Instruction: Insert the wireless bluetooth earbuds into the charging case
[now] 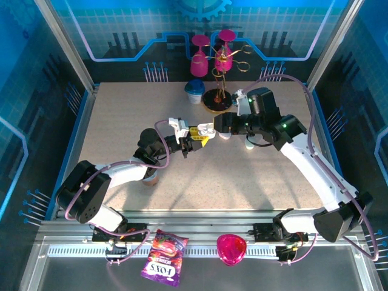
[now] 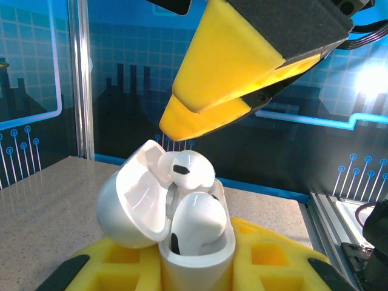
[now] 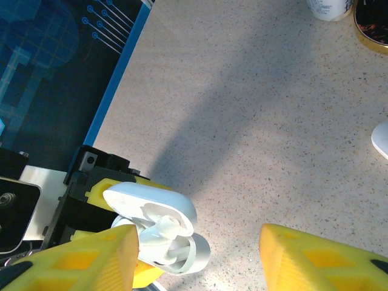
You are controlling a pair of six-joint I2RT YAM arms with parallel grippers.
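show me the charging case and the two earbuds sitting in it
charging case (image 2: 197, 267), left wrist view, front wall of its base
front earbud (image 2: 197, 221), left wrist view, its rounded white head
rear earbud (image 2: 197, 167), left wrist view, its head, right of the dark spot

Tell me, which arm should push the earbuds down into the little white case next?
Right, probably. The right tool hangs open just above the open charging case, free to press the two earbuds poking out of it. The left tool is shut on the case, busy holding it.
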